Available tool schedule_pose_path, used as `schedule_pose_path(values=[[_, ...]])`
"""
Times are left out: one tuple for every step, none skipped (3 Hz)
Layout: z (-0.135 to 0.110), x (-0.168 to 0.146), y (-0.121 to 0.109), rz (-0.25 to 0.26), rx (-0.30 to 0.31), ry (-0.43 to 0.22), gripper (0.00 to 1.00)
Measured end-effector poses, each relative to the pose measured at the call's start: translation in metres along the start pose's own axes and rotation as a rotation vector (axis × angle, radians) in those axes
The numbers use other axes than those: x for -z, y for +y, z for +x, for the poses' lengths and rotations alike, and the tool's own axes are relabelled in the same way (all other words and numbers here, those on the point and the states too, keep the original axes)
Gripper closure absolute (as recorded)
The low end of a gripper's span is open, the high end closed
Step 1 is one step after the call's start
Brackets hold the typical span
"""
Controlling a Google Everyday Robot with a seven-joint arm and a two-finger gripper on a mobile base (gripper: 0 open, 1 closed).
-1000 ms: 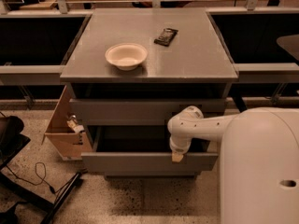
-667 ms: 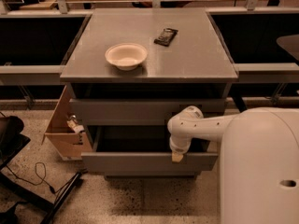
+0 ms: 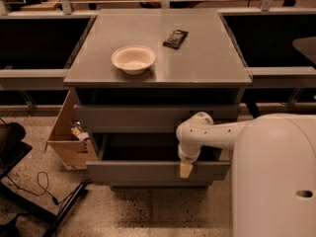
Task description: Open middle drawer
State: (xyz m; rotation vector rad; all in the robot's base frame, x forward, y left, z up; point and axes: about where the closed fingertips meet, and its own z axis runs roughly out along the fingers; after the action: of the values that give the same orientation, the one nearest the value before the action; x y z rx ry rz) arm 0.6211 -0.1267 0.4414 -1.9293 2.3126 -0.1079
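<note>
The middle drawer (image 3: 148,172) is the wide grey one low on the cabinet. It stands pulled out toward me, with its dark interior showing behind its plain front. My gripper (image 3: 186,169) hangs down from the white arm (image 3: 212,131) and rests at the top edge of that drawer's front, right of its middle. The closed drawer front above it (image 3: 128,117) sits flush with the cabinet. The bottom drawer is hidden below the pulled-out one.
On the grey cabinet top (image 3: 207,58) stand a white bowl (image 3: 133,59) and a dark flat packet (image 3: 176,38). An open cardboard box (image 3: 69,137) sits on the floor at the left. Cables and a black stand (image 3: 64,209) lie at the lower left. My white body (image 3: 276,181) fills the right.
</note>
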Motion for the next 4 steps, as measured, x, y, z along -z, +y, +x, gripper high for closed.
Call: schedule_pose_path(values=[[0.000, 0.000, 0.000, 0.000, 0.000, 0.000, 0.00], [-0.003, -0.006, 0.008, -0.013, -0.009, 0.007, 0.02], [0.003, -0.012, 0.050, -0.087, -0.032, 0.052, 0.24], [0.004, 0.001, 0.109, -0.190, -0.037, 0.114, 0.47]])
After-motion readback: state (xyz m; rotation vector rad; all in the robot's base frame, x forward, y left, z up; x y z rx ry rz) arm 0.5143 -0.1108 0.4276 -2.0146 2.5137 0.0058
